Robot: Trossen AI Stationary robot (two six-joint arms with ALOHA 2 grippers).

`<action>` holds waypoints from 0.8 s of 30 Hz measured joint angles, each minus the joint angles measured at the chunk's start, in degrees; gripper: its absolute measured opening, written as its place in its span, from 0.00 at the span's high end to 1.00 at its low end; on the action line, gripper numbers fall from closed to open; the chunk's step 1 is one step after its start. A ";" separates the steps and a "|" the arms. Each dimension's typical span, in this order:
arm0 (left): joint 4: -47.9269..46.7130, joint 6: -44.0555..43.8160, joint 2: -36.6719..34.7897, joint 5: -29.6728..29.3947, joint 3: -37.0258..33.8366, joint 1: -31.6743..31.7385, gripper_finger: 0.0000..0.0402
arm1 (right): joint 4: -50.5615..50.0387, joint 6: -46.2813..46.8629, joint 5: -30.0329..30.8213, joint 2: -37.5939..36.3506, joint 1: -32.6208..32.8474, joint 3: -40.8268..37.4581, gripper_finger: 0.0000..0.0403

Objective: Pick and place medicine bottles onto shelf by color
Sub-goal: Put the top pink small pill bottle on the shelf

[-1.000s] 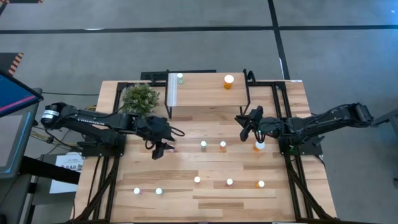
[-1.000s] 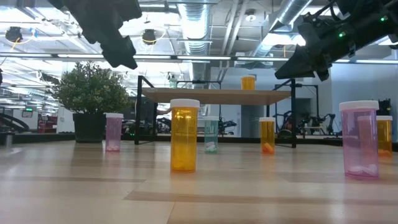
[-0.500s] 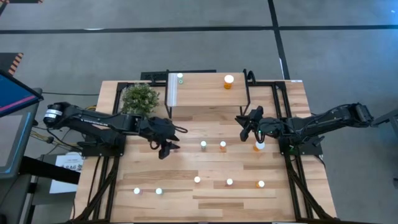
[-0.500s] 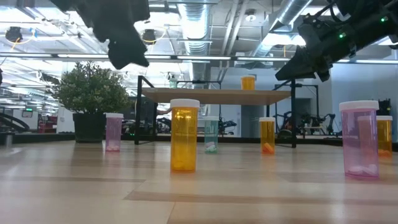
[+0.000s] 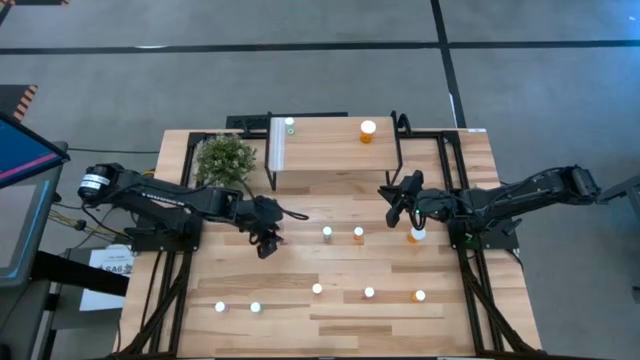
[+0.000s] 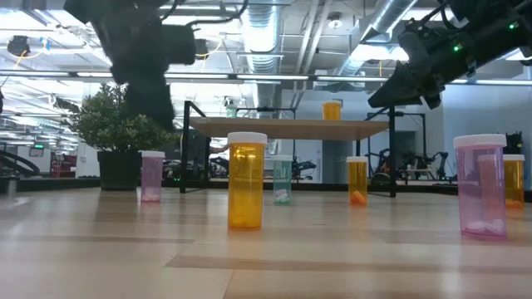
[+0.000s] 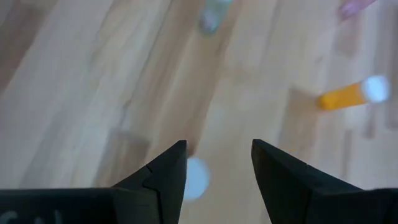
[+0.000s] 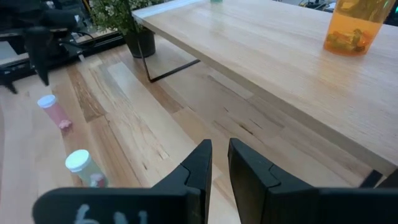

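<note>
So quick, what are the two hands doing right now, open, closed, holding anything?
Left hand: open, holding nothing, above the table.
Right hand: closed, holding nothing, near the shelf.

Your left arm reaches in from the left side, out over the middle of the table. Its left gripper [image 5: 266, 240] points down with its fingers [image 7: 163, 177] apart and nothing between them. Your right arm reaches in from the right side and hangs up high. Its right gripper [image 5: 392, 207] has its fingers [image 8: 198, 165] almost together, holding nothing.
</note>
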 joint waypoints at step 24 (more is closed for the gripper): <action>-5.73 0.96 5.49 -7.00 0.02 -4.55 0.32 | 0.11 0.01 0.00 0.00 -0.01 0.00 0.81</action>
